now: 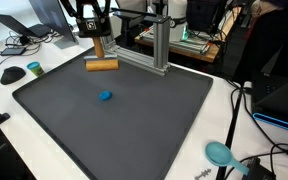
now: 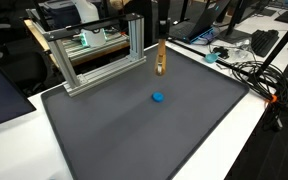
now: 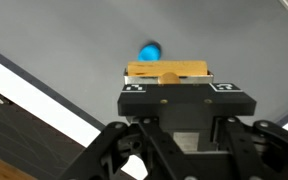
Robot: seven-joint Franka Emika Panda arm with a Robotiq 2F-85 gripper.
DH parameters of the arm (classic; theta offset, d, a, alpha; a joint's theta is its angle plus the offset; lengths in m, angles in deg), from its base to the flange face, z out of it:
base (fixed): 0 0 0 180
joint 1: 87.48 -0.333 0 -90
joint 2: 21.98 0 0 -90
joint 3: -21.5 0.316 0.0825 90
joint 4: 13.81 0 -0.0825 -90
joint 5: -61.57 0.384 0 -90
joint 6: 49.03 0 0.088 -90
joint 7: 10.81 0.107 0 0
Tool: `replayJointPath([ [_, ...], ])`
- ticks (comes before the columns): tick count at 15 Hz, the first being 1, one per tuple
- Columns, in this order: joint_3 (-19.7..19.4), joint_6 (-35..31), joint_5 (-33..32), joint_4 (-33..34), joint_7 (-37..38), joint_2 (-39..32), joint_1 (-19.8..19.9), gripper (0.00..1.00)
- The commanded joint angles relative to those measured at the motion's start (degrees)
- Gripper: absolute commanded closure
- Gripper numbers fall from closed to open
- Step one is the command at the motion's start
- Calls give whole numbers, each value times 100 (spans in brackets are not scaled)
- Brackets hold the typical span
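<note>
Gripper (image 3: 170, 90) holds the wooden tool (image 3: 167, 71) up above the dark mat (image 1: 144, 130), jaws either side. Weak grip and it could slip, roll into the blue piece (image 3: 150, 50) just beyond. Aluminium frame (image 2: 137, 40) close behind could snag the arm

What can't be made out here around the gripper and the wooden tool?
Wrist view: fingertips of the gripper, hidden behind its own body and the tan wooden tool.
Wrist view: the small blue round object, blurred, partly behind the tool; too small in both exterior views.
</note>
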Motion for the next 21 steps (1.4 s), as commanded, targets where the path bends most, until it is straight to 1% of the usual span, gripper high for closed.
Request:
replayJointPath([
  [1,-9,37,-145,-59,60,32,-45,78],
  [2,1,108,-72,-6,-151,-70,-19,78],
  [3,3,6,-80,-1,-348,-145,1,78],
  [5,-12,-108,-77,47,-508,-335,39,78],
  [7,17,-35,107,163,-867,-547,114,78],
  [11,67,-213,290,303,-1438,-899,248,78],
  [18,109,-761,260,550,-1754,-1459,347,78],
  [21,114,-784,221,662,-1781,-1643,382,78],
])
